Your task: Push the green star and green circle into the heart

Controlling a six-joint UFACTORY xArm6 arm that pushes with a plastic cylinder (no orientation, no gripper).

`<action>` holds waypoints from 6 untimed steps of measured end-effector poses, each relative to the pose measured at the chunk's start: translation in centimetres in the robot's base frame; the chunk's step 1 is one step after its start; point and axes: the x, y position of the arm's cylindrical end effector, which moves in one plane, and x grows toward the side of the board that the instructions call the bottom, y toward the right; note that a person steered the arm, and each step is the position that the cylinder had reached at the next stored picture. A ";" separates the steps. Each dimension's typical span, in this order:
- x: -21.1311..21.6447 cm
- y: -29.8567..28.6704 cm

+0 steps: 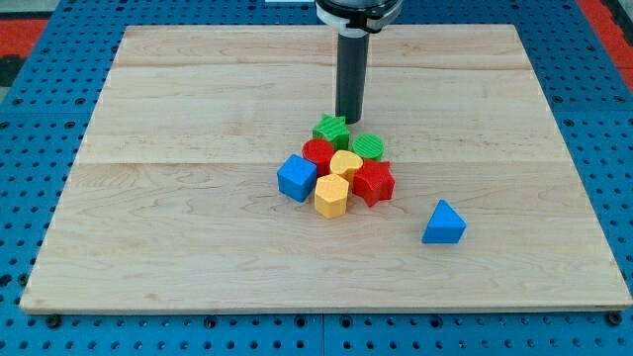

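Robotics lab bench: wood board (198, 99) on blue pegboard (40, 198), robot rod (350, 74), toy blocks.

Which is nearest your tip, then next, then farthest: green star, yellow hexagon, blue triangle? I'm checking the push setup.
Measured from my tip:
1. Green star, right at the tip, just toward the view's lower left.
2. Yellow hexagon, at the cluster's bottom edge, below the tip.
3. Blue triangle, alone toward the view's lower right.

Single camera, high front, whole board (198, 99).
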 end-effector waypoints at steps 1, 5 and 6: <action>-1.5 -1.2; 2.6 1.8; 2.9 4.3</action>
